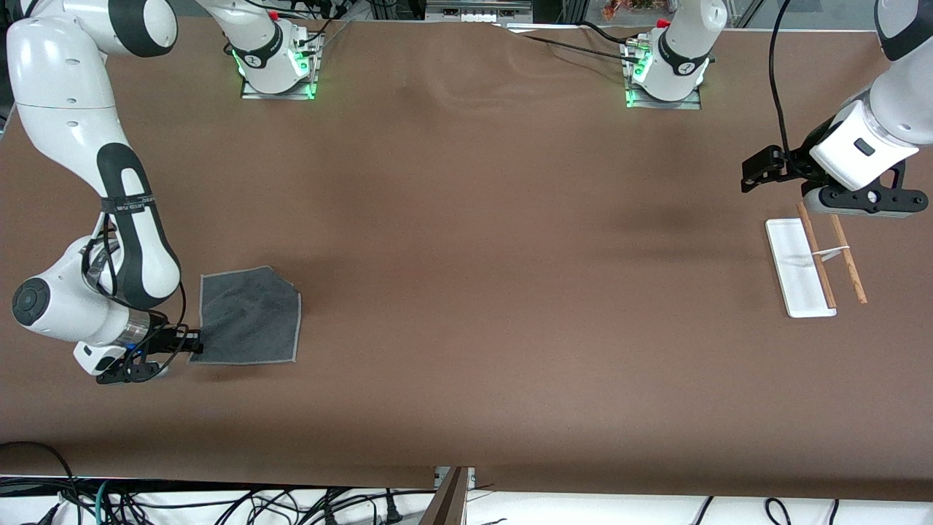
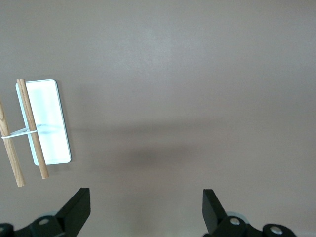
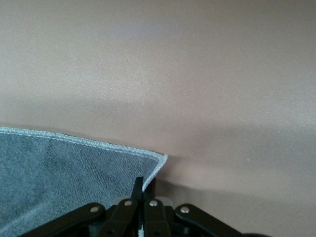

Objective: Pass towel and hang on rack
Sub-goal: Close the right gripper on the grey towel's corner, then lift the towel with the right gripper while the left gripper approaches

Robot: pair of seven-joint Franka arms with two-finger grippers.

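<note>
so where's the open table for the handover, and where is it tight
The widest bare stretch is mid-table, between the towel and the rack. Another open band runs from the towel's near edge toward the front camera. It is tight at the towel corner, where the right gripper is shut on the towel, and around the rack, beside which the open left gripper hovers.

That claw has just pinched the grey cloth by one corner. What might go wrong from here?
The right gripper is shut on only a corner of the towel, so the cloth may slip free when lifted. Held by one corner, the towel would likely hang bunched, giving the open left gripper, waiting above the rack, a poor edge to take. The rack's thin rods look light; a dragging towel might tip it.
</note>
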